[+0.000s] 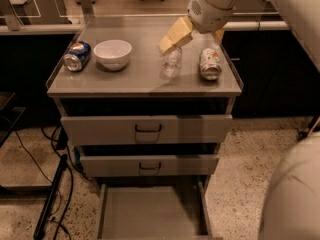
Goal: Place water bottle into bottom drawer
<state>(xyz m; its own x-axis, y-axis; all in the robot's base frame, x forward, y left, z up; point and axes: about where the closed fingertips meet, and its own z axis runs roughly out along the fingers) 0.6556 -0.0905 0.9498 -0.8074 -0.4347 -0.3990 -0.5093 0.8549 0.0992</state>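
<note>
Speckled terrazzo flooring surrounds a grey metal cabinet (145, 81) with a flat top and three drawers. On the top, from left to right, are a blue Pepsi can (77, 56) on its side, a white bowl (112, 53), the water bottle (171, 64) near the middle, and a silver-white crushed can (210, 63) on its side. The gripper (191, 44) hangs over the rear of the top, carried by a white arm (215, 4) that enters from the upper right. Its two tan fingers (175, 34) are spread well apart. The nearer finger slants down so that its tip is at the far end of the water bottle in the picture. Whether they touch cannot be told, and nothing is pinched between the jaws. The two upper drawers (147, 129) sit slightly out. The bottom drawer (102, 211) is pulled fully out at floor level, well below the water bottle.
</note>
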